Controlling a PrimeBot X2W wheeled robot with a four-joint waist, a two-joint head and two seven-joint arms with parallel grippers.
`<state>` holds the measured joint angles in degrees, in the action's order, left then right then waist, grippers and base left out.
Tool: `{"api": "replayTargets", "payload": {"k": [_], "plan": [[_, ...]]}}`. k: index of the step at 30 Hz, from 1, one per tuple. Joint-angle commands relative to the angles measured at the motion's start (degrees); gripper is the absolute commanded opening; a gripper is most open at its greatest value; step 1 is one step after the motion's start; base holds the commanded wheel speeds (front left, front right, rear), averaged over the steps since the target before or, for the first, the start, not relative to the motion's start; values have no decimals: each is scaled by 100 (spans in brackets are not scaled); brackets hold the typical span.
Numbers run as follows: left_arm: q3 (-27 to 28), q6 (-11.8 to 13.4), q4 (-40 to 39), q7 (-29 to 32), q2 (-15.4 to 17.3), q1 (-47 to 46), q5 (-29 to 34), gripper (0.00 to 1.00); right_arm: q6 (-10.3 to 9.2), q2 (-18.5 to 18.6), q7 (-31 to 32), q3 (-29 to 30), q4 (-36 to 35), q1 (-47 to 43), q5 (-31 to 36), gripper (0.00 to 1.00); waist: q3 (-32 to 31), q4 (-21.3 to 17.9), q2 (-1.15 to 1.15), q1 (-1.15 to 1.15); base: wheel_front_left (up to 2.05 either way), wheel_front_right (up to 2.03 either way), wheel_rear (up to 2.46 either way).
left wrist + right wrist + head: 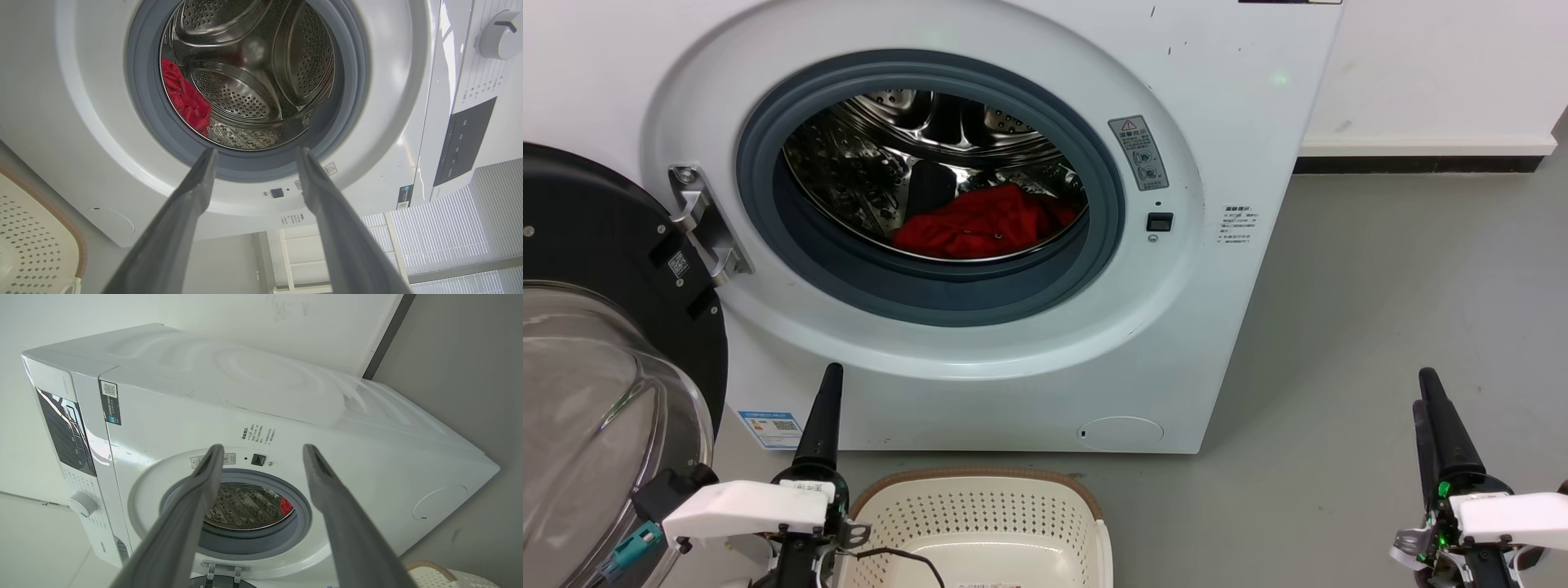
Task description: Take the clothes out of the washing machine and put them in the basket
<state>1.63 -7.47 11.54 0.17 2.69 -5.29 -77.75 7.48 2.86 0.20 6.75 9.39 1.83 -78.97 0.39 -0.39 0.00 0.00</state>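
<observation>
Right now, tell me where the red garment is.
In the head view the red garment lies on the floor of the steel drum, behind the grey door ring.

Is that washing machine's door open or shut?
Open. The door is swung aside on its hinge, leaving the washing machine drum and the red clothes inside exposed.

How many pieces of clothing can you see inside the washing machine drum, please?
1: the red garment lies at the bottom of the drum; anything beneath it would be hidden.
</observation>
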Motion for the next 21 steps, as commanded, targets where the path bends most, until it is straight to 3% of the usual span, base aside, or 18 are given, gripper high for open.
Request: {"api": "replayTargets", "payload": {"k": [1,21], "plan": [[-38,-2,-135,-52,17,-170,168,100,1,8,-47,11,-150,14,216,100,0,-2,0,0,0,0,0],[-544,271,-403,-471,20,-199,2262,100,2,9,-467,-10,-787,-252,2759,100,1,-34,0,0,0,0,0]]}}
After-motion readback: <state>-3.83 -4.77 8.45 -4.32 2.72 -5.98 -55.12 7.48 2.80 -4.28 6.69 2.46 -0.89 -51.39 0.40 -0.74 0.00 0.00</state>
